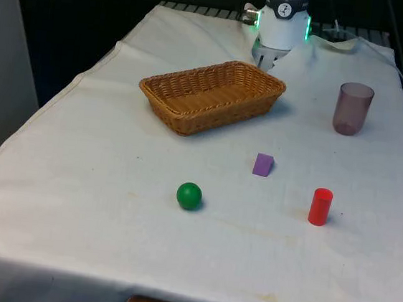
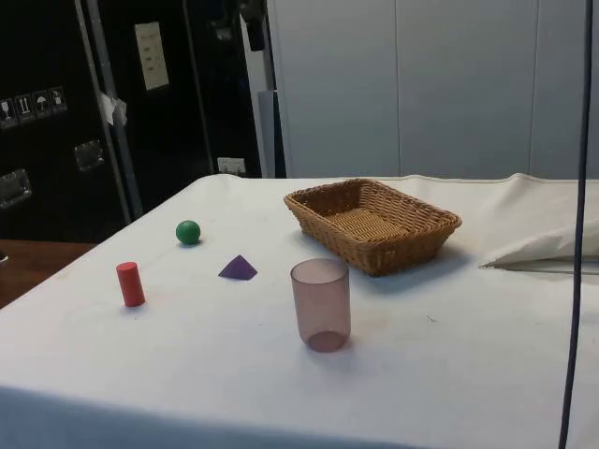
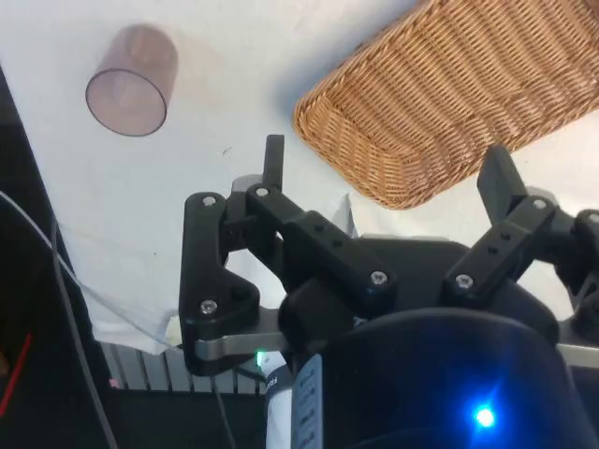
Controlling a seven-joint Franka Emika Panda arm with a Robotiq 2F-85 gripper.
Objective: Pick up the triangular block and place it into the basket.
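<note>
The purple triangular block (image 1: pixel 263 165) (image 2: pixel 238 268) lies on the white cloth, on the near side of the wicker basket (image 1: pixel 212 116) (image 2: pixel 374 253) (image 3: pixel 449 103). Nothing lies in the basket. My gripper (image 1: pixel 269 60) (image 3: pixel 387 168) hangs at the table's far end, just behind the basket's far corner and far from the block. Its fingers (image 3: pixel 273 161) stand wide apart, open, with nothing between them.
A green ball (image 1: pixel 189 195) (image 2: pixel 188 232) and an upright red cylinder (image 1: pixel 319 207) (image 2: pixel 130 283) sit nearer the table's front edge. A translucent purple cup (image 1: pixel 352 108) (image 2: pixel 321 305) (image 3: pixel 131 79) stands upright at the front view's right of the basket.
</note>
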